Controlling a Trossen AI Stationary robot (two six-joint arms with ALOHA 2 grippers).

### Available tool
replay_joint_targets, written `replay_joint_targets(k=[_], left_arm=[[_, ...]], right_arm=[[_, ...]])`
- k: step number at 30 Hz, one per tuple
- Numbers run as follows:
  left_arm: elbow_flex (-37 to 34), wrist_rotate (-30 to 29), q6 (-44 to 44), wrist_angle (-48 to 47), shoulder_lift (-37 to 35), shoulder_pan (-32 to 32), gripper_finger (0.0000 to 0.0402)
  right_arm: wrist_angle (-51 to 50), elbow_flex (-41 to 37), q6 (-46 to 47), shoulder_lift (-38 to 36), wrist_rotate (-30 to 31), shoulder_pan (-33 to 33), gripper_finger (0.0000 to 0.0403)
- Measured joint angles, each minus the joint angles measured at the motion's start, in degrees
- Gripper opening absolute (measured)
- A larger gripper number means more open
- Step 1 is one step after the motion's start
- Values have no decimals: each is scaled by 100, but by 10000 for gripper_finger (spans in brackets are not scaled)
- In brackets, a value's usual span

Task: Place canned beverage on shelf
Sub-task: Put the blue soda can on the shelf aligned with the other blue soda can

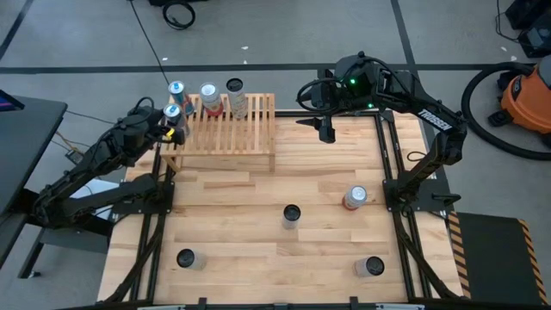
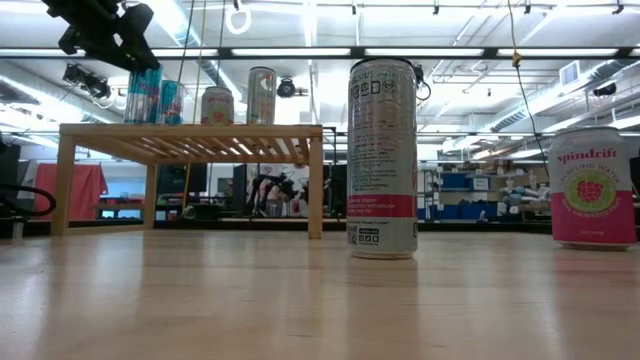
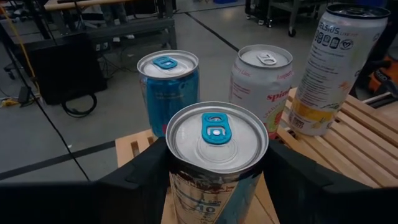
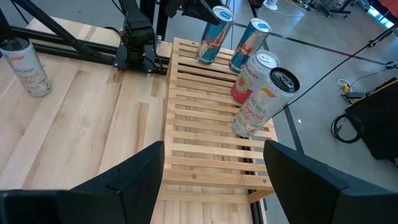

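**Four cans at the rack, one not released yet**

Four cans are at the low light-wood slatted shelf point(image 1: 228, 129). The left gripper point(image 3: 214, 180) is closed around a slim blue-tabbed silver can point(image 3: 216, 158) at the shelf's left end, just beside another blue can point(image 3: 168, 90). If the base comes down between two slats, or touches this neighbour, cans may tip. The right gripper point(image 1: 326, 131) hangs open and empty beside the shelf.

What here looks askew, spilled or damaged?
Nothing stands out. Three cans stand upright along the far edge of the light-wood slatted shelf; the left gripper holds a blue-tabbed silver can upright at its left end. The right gripper hovers open.
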Motion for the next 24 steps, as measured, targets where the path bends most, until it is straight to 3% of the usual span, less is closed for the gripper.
replay_joint_targets(k=[24], left_arm=[[0, 0, -304, -81, 2, 2, 231]], right_arm=[[0, 0, 0, 0, 0, 1, 284]])
